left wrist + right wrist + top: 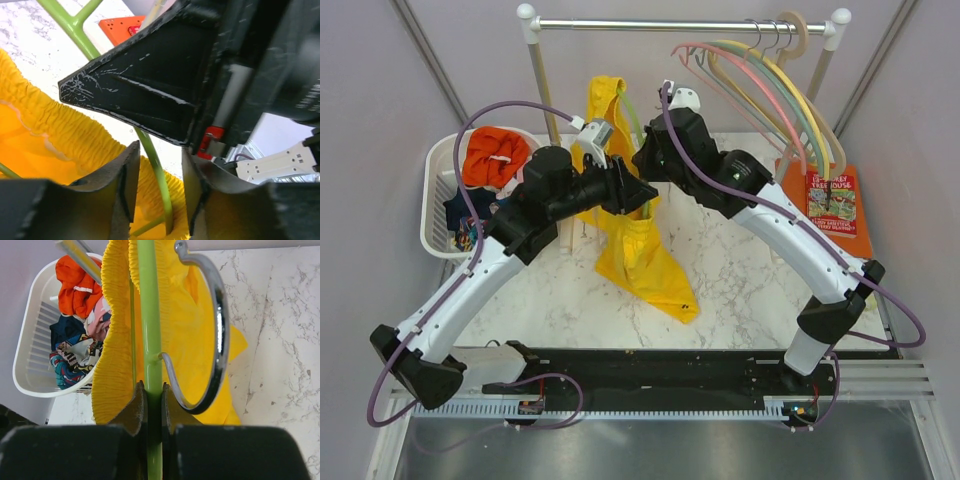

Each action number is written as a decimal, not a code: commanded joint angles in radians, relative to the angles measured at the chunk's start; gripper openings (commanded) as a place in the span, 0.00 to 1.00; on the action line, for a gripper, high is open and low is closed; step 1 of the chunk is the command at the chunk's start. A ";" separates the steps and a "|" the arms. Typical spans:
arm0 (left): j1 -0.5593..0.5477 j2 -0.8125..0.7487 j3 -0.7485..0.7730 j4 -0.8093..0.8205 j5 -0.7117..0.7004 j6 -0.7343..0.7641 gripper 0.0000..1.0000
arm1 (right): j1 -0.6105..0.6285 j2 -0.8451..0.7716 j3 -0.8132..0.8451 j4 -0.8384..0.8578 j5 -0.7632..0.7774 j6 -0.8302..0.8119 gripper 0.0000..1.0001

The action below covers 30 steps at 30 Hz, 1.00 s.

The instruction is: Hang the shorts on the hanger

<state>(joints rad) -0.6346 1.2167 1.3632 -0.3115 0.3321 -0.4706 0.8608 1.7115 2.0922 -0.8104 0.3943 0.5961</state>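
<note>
The bright yellow shorts (638,250) hang at mid table, draped over the light green hanger (150,315); their lower end rests on the marble. My right gripper (153,400) is shut on the hanger's green stem just below its metal hook (218,340). The gathered waistband (112,365) bunches to the left of the stem. My left gripper (159,175) is open, its fingers (125,185) standing either side of a green hanger bar (156,172) without touching it, yellow waistband (55,130) behind. Both grippers meet by the shorts' upper part (640,180).
A white basket (435,215) with an orange-red garment and patterned clothes stands at the left. The clothes rail (680,24) at the back carries several spare hangers (775,85) on its right end. An orange board with a book (832,205) lies at the right.
</note>
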 commanded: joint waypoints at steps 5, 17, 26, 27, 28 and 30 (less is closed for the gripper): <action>-0.007 -0.014 -0.058 0.035 0.022 -0.039 0.24 | 0.020 -0.041 0.025 0.151 0.034 0.036 0.00; 0.147 -0.063 -0.107 0.261 0.223 -0.279 0.02 | 0.020 -0.121 -0.095 0.264 0.011 -0.053 0.69; 0.236 -0.025 -0.004 0.462 0.324 -0.398 0.02 | 0.021 -0.245 -0.152 0.365 0.052 -0.180 0.98; 0.251 -0.020 0.008 0.472 0.326 -0.436 0.02 | 0.021 -0.257 -0.162 0.370 0.086 -0.192 0.98; 0.283 -0.004 0.028 0.483 0.329 -0.460 0.02 | 0.018 -0.266 -0.173 0.369 0.118 -0.190 0.98; 0.305 0.015 0.048 0.526 0.346 -0.519 0.02 | 0.018 -0.292 -0.182 0.360 0.164 -0.188 0.98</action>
<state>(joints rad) -0.3893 1.2186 1.3022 -0.0422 0.6331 -0.8700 0.8803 1.4864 1.9335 -0.5091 0.4427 0.4507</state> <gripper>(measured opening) 0.048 0.982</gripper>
